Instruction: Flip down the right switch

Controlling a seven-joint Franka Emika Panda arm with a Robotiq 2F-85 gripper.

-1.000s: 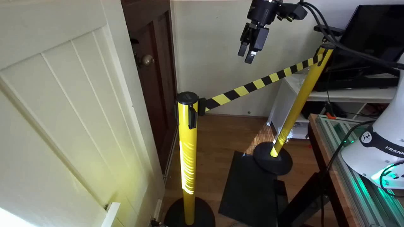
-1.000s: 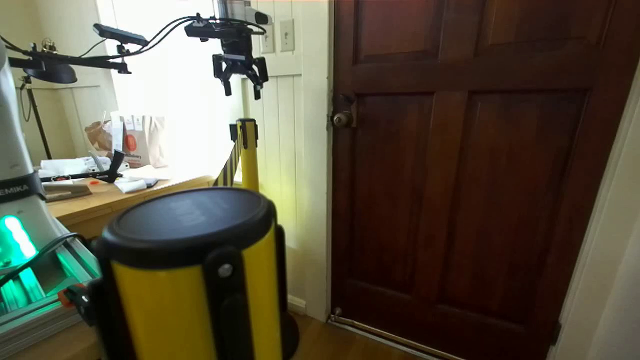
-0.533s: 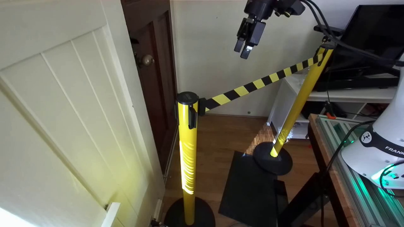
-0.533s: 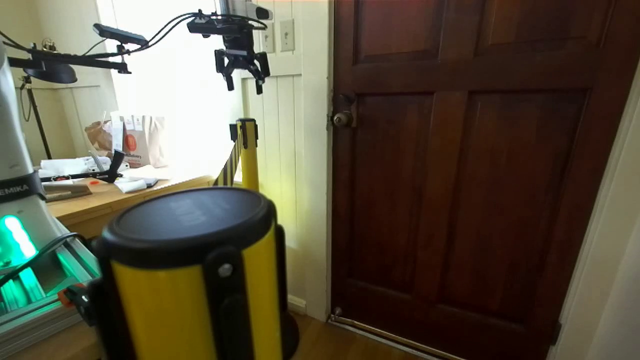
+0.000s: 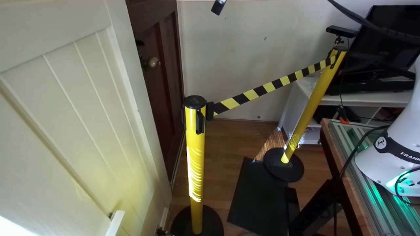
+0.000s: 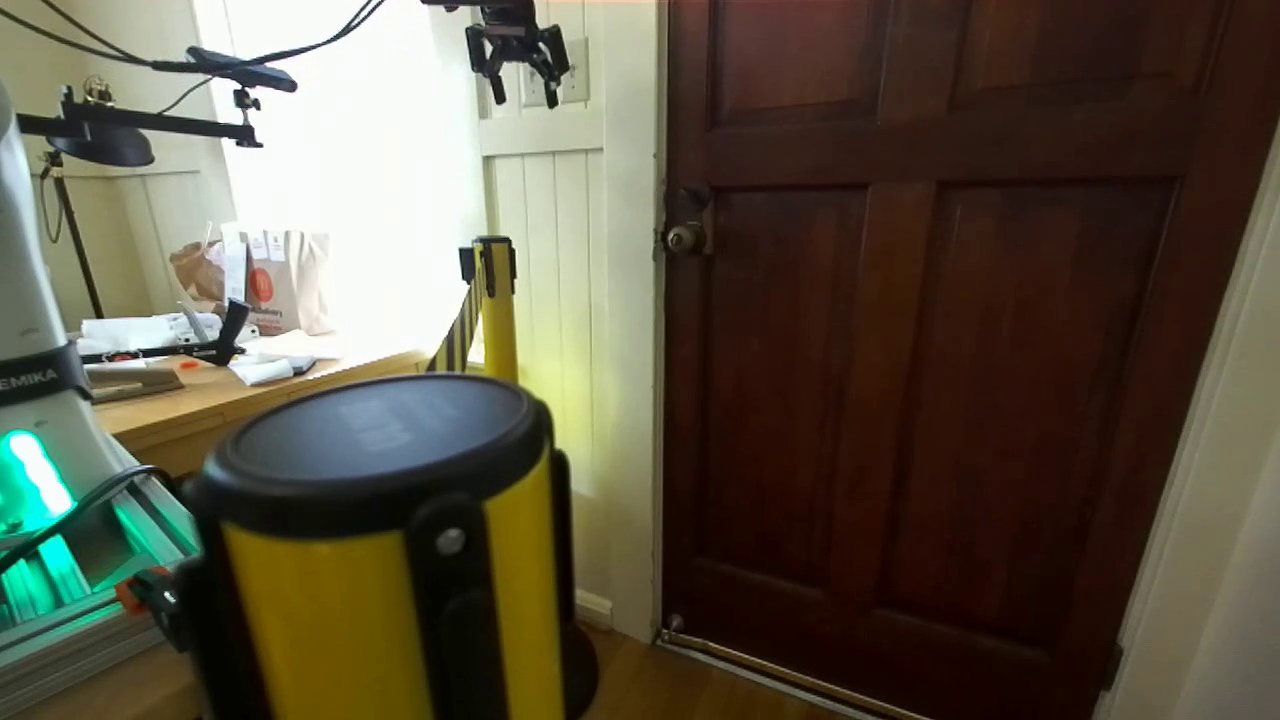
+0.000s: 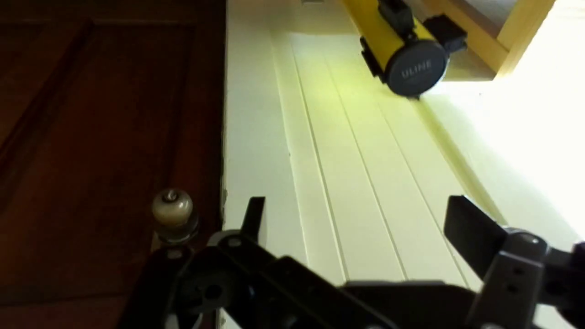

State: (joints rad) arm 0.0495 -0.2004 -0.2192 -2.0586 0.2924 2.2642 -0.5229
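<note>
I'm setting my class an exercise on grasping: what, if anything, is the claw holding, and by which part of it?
Nothing is held: the claw is open, with only pale panelling seen between its jaws in the wrist view.

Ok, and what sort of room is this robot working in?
Looks like a home or office room set up as a robot workspace, though which I can't tell: there's a paneled wooden door, a white Franka arm, and yellow posts carrying a striped barrier belt.
</note>
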